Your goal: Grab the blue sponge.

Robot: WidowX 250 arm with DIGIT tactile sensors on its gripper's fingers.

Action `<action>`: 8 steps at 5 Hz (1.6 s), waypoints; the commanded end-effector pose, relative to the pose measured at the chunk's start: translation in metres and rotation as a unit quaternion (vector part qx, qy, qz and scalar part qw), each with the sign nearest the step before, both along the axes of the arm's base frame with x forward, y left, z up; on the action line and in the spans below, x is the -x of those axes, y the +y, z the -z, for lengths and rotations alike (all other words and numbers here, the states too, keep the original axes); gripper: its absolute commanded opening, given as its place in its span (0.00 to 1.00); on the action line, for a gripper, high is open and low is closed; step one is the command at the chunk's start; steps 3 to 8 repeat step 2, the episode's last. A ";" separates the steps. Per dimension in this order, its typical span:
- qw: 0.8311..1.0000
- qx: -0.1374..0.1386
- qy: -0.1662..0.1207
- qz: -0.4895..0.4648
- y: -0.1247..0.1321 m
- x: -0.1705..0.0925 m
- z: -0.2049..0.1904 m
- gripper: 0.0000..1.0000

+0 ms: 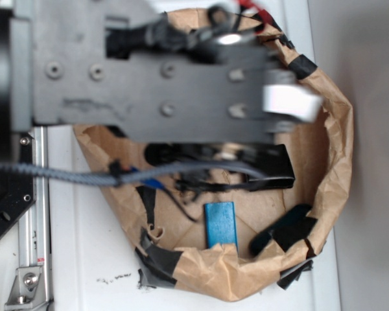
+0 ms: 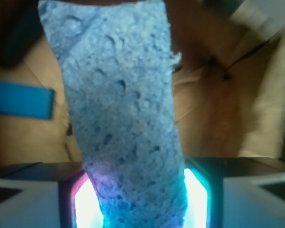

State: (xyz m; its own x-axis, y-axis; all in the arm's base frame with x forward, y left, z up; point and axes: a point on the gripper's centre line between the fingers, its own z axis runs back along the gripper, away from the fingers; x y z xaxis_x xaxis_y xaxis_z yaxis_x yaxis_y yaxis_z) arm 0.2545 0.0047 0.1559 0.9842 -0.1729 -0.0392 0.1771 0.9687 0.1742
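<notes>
In the wrist view the blue sponge (image 2: 118, 109), a light sky-blue porous slab, fills the middle and stands between my two glowing finger pads (image 2: 197, 199). My gripper (image 2: 137, 204) is shut on its lower end and holds it above the paper floor. In the exterior view the arm and gripper (image 1: 201, 152) hang over the brown paper bag and hide the sponge. A smaller, smooth, deeper-blue block (image 1: 220, 223) lies on the bag's floor; it also shows at the left of the wrist view (image 2: 21, 99).
The brown paper bag (image 1: 340, 149) has crumpled walls patched with black tape. A black object (image 1: 288, 230) lies in it near the front right. A grey cable (image 1: 58, 173) runs from the arm to the left. A metal rail (image 1: 32, 220) stands at the left.
</notes>
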 end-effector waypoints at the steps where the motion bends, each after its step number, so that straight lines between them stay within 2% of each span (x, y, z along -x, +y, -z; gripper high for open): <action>1: 0.997 0.055 -0.037 -0.041 -0.015 0.005 -0.029 0.00; 2: 0.999 0.042 -0.019 -0.013 -0.016 0.006 -0.026 0.00; 8: 0.999 0.042 -0.019 -0.013 -0.016 0.006 -0.026 0.00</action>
